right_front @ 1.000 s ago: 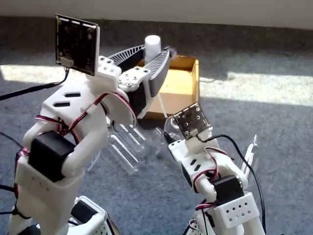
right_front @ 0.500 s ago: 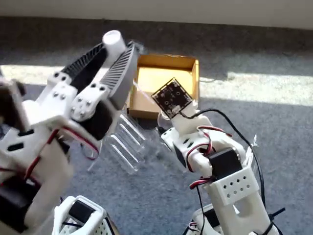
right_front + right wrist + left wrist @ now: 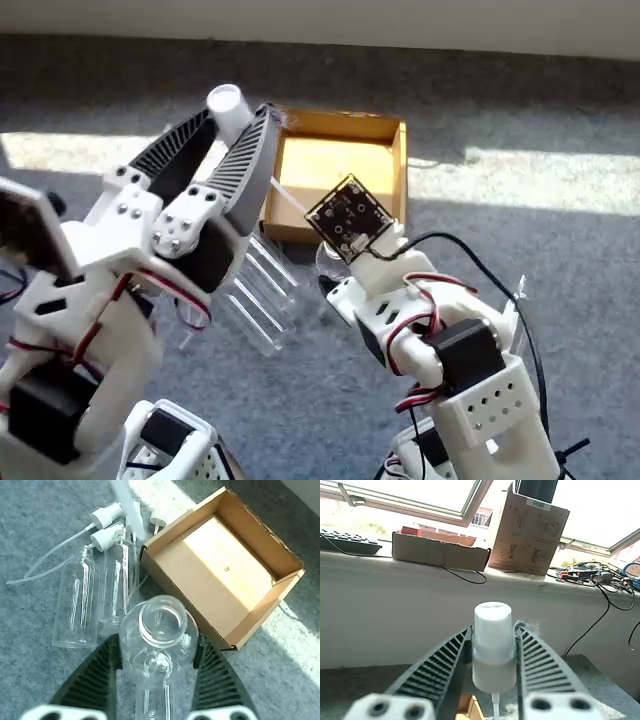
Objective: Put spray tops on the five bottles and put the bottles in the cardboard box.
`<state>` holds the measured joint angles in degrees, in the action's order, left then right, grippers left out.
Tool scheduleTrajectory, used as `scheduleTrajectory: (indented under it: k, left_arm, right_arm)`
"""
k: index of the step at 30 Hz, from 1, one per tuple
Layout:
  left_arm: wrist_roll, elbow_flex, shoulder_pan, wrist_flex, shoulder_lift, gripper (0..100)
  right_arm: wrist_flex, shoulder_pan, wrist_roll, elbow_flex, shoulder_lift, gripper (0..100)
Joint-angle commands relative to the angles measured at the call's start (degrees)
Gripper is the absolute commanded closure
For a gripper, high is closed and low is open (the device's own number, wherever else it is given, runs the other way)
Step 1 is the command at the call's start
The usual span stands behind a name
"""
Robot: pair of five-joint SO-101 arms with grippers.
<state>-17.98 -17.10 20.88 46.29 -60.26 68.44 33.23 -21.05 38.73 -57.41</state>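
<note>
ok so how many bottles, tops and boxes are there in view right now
bottle: 3
top: 4
box: 1
total: 8

White spray top (image 3: 492, 647), uncapped bottle (image 3: 157, 645), open box (image 3: 225, 565)

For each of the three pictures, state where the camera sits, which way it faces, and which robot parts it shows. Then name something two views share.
High view: off the arms, above and behind them, looking down on both arms and the cardboard box.
Left wrist view: on the left arm, facing level toward a windowsill; the left gripper clamps a spray top.
Right wrist view: on the right arm, facing down; the right gripper holds an open bottle.
Shared: the box, in high and right wrist views.
</note>
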Motion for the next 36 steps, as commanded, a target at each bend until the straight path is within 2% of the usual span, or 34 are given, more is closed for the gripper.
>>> scheduleTrajectory:
  k: [1,5,9,14,20,25,32,36]
  left_arm:
    - [-4.66,0.40,-0.13,-1.67,3.91,90]
    - [-4.66,0.31,2.07,-1.49,6.20,90]
    - [-4.57,0.31,4.00,-1.41,7.34,90]
    - [-4.57,-2.33,3.82,-1.32,7.69,90]
    - [-4.40,-11.91,2.33,-0.97,7.60,90]
    - [-4.57,-11.82,2.68,-2.55,7.60,90]
    - [-4.40,-16.92,9.01,-2.46,7.60,90]
    - [-1.23,-19.38,9.89,-2.55,7.60,90]
  right_arm:
    - [-7.78,0.75,0.88,6.81,-7.08,99.4]
    - [-9.71,0.66,0.62,12.79,-12.62,99.4]
    - [-9.63,0.57,0.62,13.85,-12.09,99.4]
    - [-9.45,0.57,0.79,13.85,-11.56,99.4]
    - [-9.63,-2.42,0.70,13.85,-11.56,99.4]
    - [-9.63,-2.51,0.79,13.85,-11.56,99.4]
    - [-9.80,-2.59,2.46,13.85,-11.56,99.4]
    - [-9.89,-2.59,3.69,13.85,-11.65,99.4]
